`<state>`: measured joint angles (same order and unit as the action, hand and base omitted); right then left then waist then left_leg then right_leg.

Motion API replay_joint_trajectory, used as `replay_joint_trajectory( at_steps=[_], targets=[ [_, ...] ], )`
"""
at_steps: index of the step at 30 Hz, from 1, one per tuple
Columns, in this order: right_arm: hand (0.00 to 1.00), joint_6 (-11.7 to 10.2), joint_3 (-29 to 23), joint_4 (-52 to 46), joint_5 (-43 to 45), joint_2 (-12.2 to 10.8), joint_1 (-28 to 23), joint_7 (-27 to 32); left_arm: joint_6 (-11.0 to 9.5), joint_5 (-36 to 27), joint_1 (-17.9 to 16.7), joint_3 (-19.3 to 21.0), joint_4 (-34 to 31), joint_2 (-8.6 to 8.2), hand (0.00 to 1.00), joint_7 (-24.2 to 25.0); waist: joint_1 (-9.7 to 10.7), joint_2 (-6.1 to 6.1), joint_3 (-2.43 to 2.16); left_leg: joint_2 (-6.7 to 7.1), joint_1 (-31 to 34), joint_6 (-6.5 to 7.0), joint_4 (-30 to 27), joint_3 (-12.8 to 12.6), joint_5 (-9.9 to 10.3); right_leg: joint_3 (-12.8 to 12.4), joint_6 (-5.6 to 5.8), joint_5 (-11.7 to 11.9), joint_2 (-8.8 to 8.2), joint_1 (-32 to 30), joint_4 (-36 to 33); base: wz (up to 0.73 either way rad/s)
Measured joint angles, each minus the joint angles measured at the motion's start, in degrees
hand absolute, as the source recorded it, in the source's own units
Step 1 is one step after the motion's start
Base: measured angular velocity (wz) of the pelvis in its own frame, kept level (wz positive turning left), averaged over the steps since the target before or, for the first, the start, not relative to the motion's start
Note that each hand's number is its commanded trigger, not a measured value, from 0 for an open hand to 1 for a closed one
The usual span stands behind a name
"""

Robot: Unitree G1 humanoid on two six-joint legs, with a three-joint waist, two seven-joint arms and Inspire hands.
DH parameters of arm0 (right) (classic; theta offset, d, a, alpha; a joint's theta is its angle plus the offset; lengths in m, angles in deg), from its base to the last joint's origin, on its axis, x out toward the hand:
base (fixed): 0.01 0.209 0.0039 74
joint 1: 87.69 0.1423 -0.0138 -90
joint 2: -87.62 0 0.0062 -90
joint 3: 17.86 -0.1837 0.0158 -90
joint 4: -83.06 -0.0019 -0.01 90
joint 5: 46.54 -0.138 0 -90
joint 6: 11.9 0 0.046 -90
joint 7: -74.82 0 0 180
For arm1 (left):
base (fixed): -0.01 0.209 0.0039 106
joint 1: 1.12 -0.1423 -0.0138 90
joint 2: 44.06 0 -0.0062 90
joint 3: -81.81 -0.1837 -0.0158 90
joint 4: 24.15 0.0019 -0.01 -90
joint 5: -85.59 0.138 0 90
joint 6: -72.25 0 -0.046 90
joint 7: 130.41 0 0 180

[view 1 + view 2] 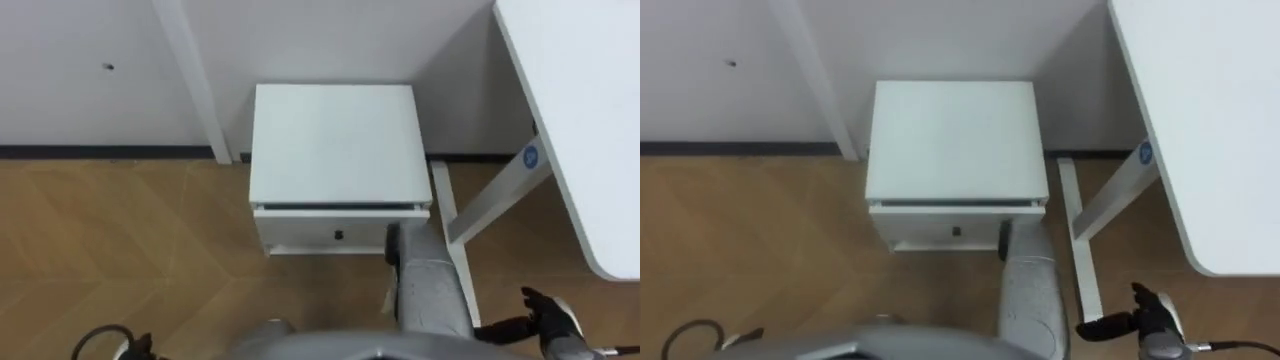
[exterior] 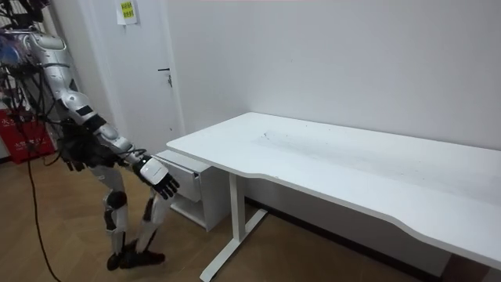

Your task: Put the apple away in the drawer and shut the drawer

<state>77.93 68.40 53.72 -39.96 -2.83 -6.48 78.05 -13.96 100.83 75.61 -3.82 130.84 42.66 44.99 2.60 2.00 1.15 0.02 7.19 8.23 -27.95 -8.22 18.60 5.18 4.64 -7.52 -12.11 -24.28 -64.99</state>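
Drawer [image 1: 320,232] lies well apart from right robot hand [image 1: 548,318].

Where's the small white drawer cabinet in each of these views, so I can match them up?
Left eye view: drawer cabinet in the centre.
Right eye view: drawer cabinet just left of centre.
Room view: drawer cabinet low, left of centre, by the desk's left end.
Shared landmark: the white desk, to the right of it in every view.

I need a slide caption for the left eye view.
View down on a white drawer cabinet beside a white desk, on wooden floor; the robot's open right hand at lower right.
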Motion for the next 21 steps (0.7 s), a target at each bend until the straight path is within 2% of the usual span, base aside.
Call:
replay_joint_trajectory(
  at_steps=[1,2,3,4,5,6,7,9,10,11,13,16,17,19,21],
  targets=[
    [0.0,0.1,0.2,0.2,-0.9,-0.4,0.0,0.0,0.2,0.0,-0.3,0.0,-0.2,0.27,0.0,-0.4,-0.6,-1.28,-0.26,0.92,-0.5,-0.26,1.1,-0.1,-0.4,0.8,0.66,-0.5,0.48,7.3,14.0,0.0],
    [0.0,0.0,0.4,0.7,-1.6,-1.2,0.1,0.1,0.3,-0.2,-0.1,0.0,-0.9,0.4,0.0,-1.1,-1.9,-2.1,-0.69,1.56,-0.9,-0.7,3.2,-0.3,-1.3,1.7,1.17,-1.2,1.76,13.0,26.5,-0.05],
    [0.0,-0.2,0.6,1.3,-1.7,-1.6,0.4,0.0,0.3,-0.2,0.1,0.1,-1.2,0.51,0.0,-1.6,-2.5,-2.63,-0.84,1.72,-1.0,-1.08,4.3,-0.4,-1.8,1.9,1.21,-1.2,2.44,15.2,31.5,-0.17],
    [0.0,-0.5,1.6,2.6,-2.0,-2.2,1.2,0.0,0.2,-1.0,0.8,0.2,-1.6,0.53,0.0,-2.3,-3.6,-4.05,-1.03,1.87,-1.3,-2.07,6.3,-0.9,-2.7,2.3,0.88,-0.6,3.82,18.7,40.5,-0.21],
    [0.0,-1.1,2.6,4.5,-2.0,-2.5,2.0,-0.4,-0.1,-1.2,1.2,0.1,-1.9,0.46,0.0,-2.7,-4.4,-4.95,-1.27,1.77,-1.6,-2.86,7.8,-1.0,-3.4,2.9,0.46,0.4,4.67,21.7,47.7,-0.16],
    [0.0,-1.2,2.6,5.1,-2.1,-2.8,2.5,-0.5,-0.2,-1.2,1.5,0.1,-1.9,0.45,0.0,-2.7,-4.4,-5.36,-1.21,1.75,-1.8,-2.89,8.4,-0.9,-3.6,3.0,0.45,0.9,5.33,23.2,50.7,-0.04],
    [0.0,-1.3,2.5,6.2,-2.2,-3.0,2.7,-1.0,-0.3,-1.2,2.0,0.1,-1.9,0.28,0.0,-2.7,-4.5,-5.82,-1.34,1.7,-2.0,-2.69,9.0,-0.7,-3.9,3.2,0.53,1.3,5.89,25.2,54.7,0.0],
    [0.0,-1.4,2.5,6.6,-2.0,-3.1,3.1,-1.7,-0.4,-1.2,2.4,0.1,-1.7,-0.49,0.0,-2.7,-4.7,-5.81,-1.36,1.37,-2.6,-2.3,9.5,-0.7,-4.1,3.9,0.55,1.4,6.43,26.5,56.8,-0.09],
    [0.0,-1.4,2.5,6.7,-2.0,-3.3,3.4,-2.7,-0.5,-1.2,2.7,0.1,-1.6,-0.94,0.0,-2.7,-4.7,-5.4,-1.37,0.98,-3.0,-2.27,9.7,-0.7,-4.1,4.3,0.54,1.3,6.9,27.1,57.3,-0.09],
    [0.0,-1.5,2.5,7.2,-2.0,-3.4,3.6,-3.6,-0.5,-0.9,2.9,0.1,-1.5,-1.26,0.0,-2.6,-4.6,-5.0,-1.15,0.64,-3.4,-2.49,9.9,-0.6,-4.2,4.4,0.34,1.2,7.24,27.4,57.4,-0.08],
    [0.0,-1.4,2.4,8.8,-2.6,-3.4,3.6,-4.7,-0.5,-0.5,2.8,1.5,-1.4,-2.22,0.0,-2.6,-4.6,-4.76,-1.19,0.65,-4.5,-2.8,10.8,-0.6,-4.4,4.4,-0.08,0.7,7.33,28.0,57.4,-0.05],
    [0.0,-0.4,2.4,10.9,-6.7,-3.8,3.1,-5.6,0.1,-0.5,2.1,2.9,-1.4,-3.57,0.0,-2.4,-4.6,-3.94,-0.8,0.74,-6.0,-3.25,12.7,-0.5,-4.6,4.3,-0.18,0.0,7.38,28.8,57.4,0.02],
    [0.0,0.0,2.3,11.8,-8.8,-4.1,2.8,-5.9,0.6,-0.6,2.2,3.5,-1.4,-3.65,0.0,-2.0,-4.4,-3.96,-0.63,0.8,-6.2,-3.32,12.8,-0.4,-4.6,4.4,-0.23,-0.2,7.35,29.0,57.4,0.06],
    [0.0,0.4,2.4,13.2,-10.9,-4.2,2.9,-6.0,1.1,-0.6,2.1,4.5,-1.4,-3.64,0.0,-1.8,-4.5,-4.04,-0.59,0.82,-6.7,-3.5,13.6,-0.3,-4.7,4.5,-0.3,-0.4,7.41,29.2,57.4,0.02],
    [0.0,0.8,2.3,13.3,-11.6,-4.4,2.9,-6.0,1.1,-0.5,2.0,5.1,-1.4,-3.64,0.0,-1.3,-4.5,-3.88,-0.78,0.81,-7.0,-3.66,14.3,-0.3,-4.8,4.8,-0.3,-0.4,7.44,29.3,57.3,0.0]
  ],
)
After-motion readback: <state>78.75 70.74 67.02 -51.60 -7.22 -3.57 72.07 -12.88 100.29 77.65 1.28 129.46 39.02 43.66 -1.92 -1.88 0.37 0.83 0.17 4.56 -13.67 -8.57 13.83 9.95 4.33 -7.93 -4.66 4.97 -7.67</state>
